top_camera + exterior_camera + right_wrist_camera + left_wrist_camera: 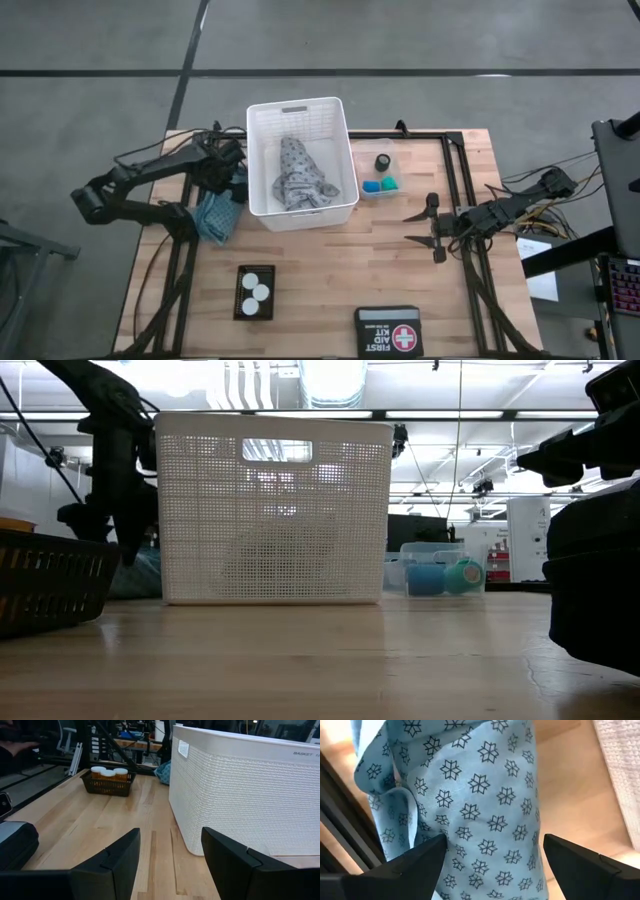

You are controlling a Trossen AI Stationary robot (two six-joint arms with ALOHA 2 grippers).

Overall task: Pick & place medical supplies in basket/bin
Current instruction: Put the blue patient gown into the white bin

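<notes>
Just under the left gripper (pixel 490 860), by the left edge of the table (pixel 330 270), lies the blue cloth (pixel 475 795) with its little star marks. The gripper's fingers are spread wide and hold nothing, and the cloth sits in the gap between them. The white basket (pixel 300 110) stands just beside this gripper, on its right, so there is little room on that side. A grey cloth (pixel 298 175) is already inside the basket.

The right gripper (pixel 428 228) waits over the right part of the table, about half open and holding nothing. Bare wood lies between it and the basket, so there is plenty of room there. Beyond it, touching the basket's right wall, is the small clear tub (pixel 382 190) with blue, green and black round pieces inside. Near the front edge sit a small black tray with three pill bottles (pixel 255 291) and the black first aid kit (pixel 387 332).
</notes>
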